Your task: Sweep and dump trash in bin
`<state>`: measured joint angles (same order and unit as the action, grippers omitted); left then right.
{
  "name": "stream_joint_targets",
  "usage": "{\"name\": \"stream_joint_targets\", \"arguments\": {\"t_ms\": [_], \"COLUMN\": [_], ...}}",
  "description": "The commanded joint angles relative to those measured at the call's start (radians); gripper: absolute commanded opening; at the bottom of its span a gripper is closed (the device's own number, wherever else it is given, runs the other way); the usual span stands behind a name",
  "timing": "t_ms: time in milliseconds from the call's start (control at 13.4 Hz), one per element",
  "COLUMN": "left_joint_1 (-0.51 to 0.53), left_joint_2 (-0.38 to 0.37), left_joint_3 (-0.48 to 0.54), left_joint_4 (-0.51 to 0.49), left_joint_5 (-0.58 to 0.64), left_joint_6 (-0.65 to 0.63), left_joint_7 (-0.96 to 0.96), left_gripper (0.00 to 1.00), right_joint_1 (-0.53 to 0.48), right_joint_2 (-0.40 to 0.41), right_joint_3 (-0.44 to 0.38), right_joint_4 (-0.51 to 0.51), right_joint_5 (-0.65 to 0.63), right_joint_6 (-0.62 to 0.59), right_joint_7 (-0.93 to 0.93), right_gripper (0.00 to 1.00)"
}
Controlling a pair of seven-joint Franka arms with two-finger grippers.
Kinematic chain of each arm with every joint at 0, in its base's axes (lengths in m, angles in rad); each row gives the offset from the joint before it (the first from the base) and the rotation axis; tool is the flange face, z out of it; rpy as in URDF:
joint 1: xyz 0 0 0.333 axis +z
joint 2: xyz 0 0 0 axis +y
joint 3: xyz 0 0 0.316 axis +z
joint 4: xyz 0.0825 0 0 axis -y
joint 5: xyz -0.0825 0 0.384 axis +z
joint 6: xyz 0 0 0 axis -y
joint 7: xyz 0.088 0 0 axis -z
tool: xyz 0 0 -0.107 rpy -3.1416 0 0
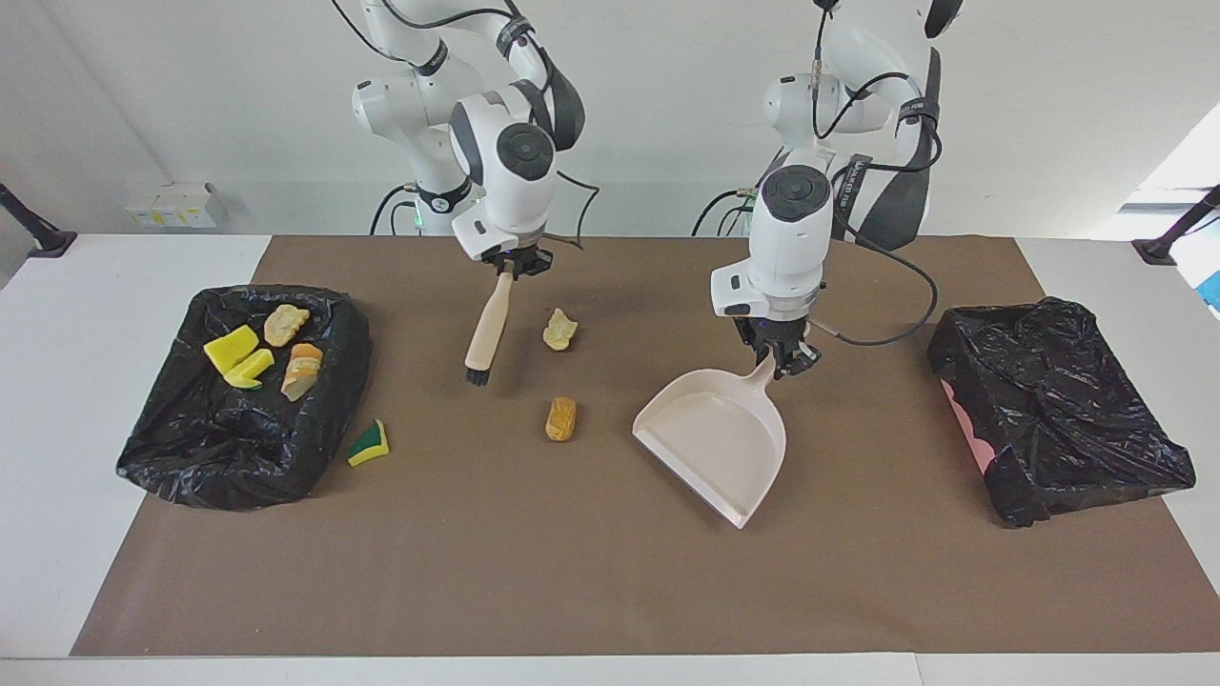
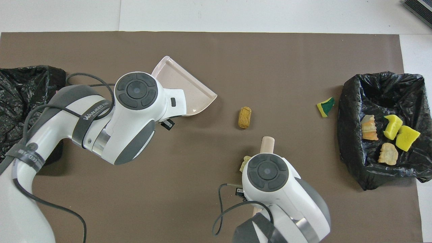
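While the left gripper (image 1: 782, 363) clamps the beige plastic dustpan (image 1: 715, 440) to catch, the right gripper (image 1: 515, 266) grips the wooden black-bristled brush (image 1: 486, 329) beside the orange-brown oblong bun (image 1: 561, 418).

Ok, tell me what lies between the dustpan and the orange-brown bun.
Nothing: in both views only bare brown mat separates the dustpan from the orange-brown bun. The pale lump lies nearer the robots, off that stretch.
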<state>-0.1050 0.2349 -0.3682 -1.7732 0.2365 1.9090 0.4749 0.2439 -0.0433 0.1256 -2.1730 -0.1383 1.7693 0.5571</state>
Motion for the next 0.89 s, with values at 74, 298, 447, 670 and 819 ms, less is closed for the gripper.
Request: {"name": "stream_joint_targets", "arguments": {"t_ms": [74,298,447,670,819], "left_joint_1": [0.024,0.025,0.028,0.018,0.018], "left_joint_2": [-0.057,-0.115,-0.144,-0.187,-0.190], "left_joint_3": [0.005,0.005,0.003,0.000,0.000], "left_joint_4": [-0.058,-0.156,-0.213,-0.310,-0.316], "left_joint_5": [-0.019,-0.019,-0.019,-0.019,-0.026], "left_joint_6": [-0.019,0.005,0.024,0.132,0.137], "left_joint_7": [0.221,0.379,0.418,0.416,0.412], "left_gripper": [0.00,0.00,0.00,0.00,0.00], "right_joint_1": [-0.139,-0.222,-0.268,-0.275,-0.249], "right_joint_2": [0.046,0.091,0.111,0.163,0.201], "right_joint_3": [0.014,0.014,0.014,0.016,0.023], "right_joint_4": [0.021,0.048,0.047,0.047,0.056], "right_joint_5": [-0.168,-0.297,-0.345,-0.351,-0.334], "right_joint_6": [0.068,0.102,0.146,0.199,0.214], "right_joint_7": [-0.178,-0.232,-0.270,-0.272,-0.272], "right_gripper": [0.00,0.00,0.00,0.00,0.00]}}
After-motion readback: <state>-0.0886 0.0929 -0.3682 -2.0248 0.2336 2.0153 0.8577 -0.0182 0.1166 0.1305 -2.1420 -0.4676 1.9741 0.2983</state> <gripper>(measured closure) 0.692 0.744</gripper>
